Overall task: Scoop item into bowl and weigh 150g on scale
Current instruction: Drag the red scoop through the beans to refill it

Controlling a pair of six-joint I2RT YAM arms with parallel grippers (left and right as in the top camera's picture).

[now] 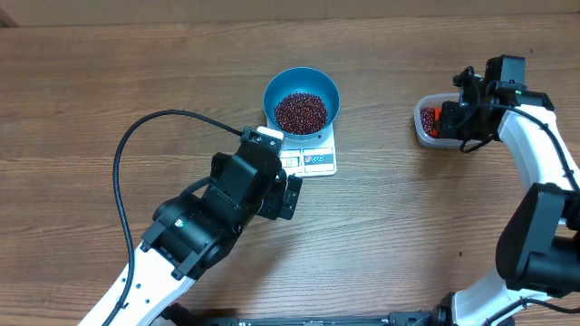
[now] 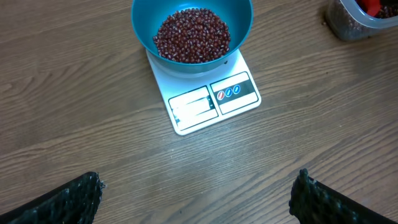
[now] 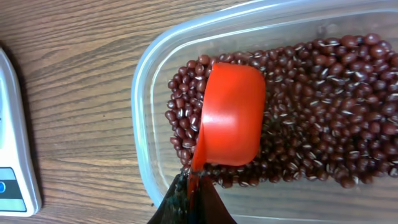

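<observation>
The blue bowl (image 1: 272,91) stands on the white scale (image 1: 317,159) and holds a heap of dark red beans (image 1: 301,111). My left gripper (image 1: 288,195) hovers over bare wood just in front of the scale, open wide with nothing between its fingers. From the left wrist, the bowl (image 2: 242,25), beans (image 2: 191,35) and scale (image 2: 211,102) lie ahead of that gripper (image 2: 199,186). My right gripper (image 3: 193,190) is shut on the thin handle of an orange-red scoop (image 3: 233,115). The scoop's rounded back faces the camera and rests among more beans (image 3: 323,112).
A clear plastic tub (image 3: 144,93) holds the loose beans and the scoop; overhead it sits at the right (image 1: 422,127), apart from the scale. A black cable (image 1: 154,122) loops over the table left of the left arm. The scale's edge (image 3: 12,155) shows left of the tub.
</observation>
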